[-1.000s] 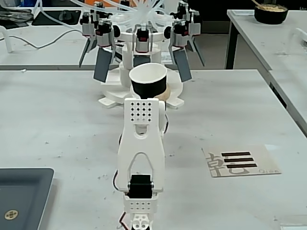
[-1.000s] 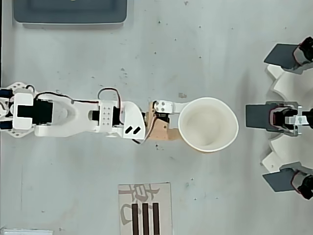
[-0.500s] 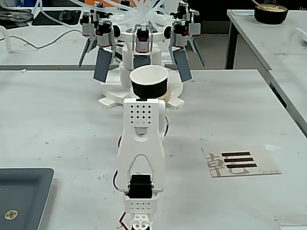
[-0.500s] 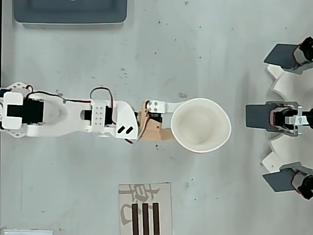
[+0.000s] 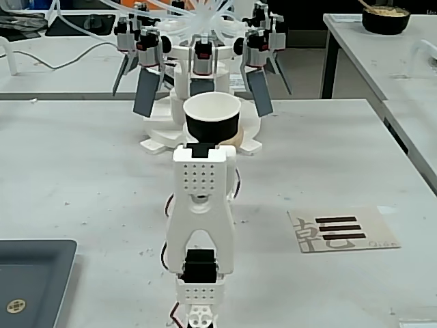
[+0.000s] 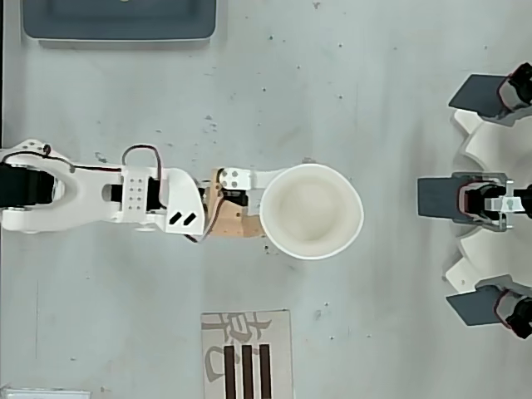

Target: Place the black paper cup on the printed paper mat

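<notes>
The black paper cup (image 5: 213, 127) stands upright, with its white inside and rolled rim (image 6: 312, 210) facing the overhead camera. My gripper (image 6: 256, 204) is shut on the cup's left side in the overhead view. One white finger (image 6: 248, 177) and one tan finger (image 6: 235, 230) reach under the rim, and their tips are hidden. In the fixed view the arm (image 5: 201, 205) covers the cup's base and most of the gripper. The printed paper mat (image 5: 343, 229) lies on the table right of the arm. Seen from overhead, the mat (image 6: 247, 354) is at the bottom edge, below the gripper.
A white device with dark grey paddles (image 5: 201, 61) stands just behind the cup and is at the right edge (image 6: 486, 199) overhead. A dark grey tray (image 5: 34, 273) sits front left, top left (image 6: 120, 21) overhead. A black bowl of food (image 5: 386, 17) is on another table.
The arm has drawn back toward its base, carrying the cup leftward in the overhead view, away from the white device. The gripper stays shut on the cup.
</notes>
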Controlling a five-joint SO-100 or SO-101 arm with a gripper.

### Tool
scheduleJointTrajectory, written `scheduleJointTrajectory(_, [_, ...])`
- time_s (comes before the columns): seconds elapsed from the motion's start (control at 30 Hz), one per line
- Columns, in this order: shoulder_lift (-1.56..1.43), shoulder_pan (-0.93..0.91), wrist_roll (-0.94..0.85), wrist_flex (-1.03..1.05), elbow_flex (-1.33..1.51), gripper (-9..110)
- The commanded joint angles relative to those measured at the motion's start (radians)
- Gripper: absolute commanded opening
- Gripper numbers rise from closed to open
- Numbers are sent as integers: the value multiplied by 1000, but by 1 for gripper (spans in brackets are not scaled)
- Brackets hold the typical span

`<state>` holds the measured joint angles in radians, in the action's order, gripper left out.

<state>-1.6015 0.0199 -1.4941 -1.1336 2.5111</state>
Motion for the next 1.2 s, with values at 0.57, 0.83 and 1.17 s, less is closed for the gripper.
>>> scheduleJointTrajectory(0.57, [-423,6,-3,-72,408,9])
scheduleJointTrajectory(0.83, [-508,2,-6,-107,518,8])
scheduleJointTrajectory(1.17, [-537,-78,-12,-137,563,9])
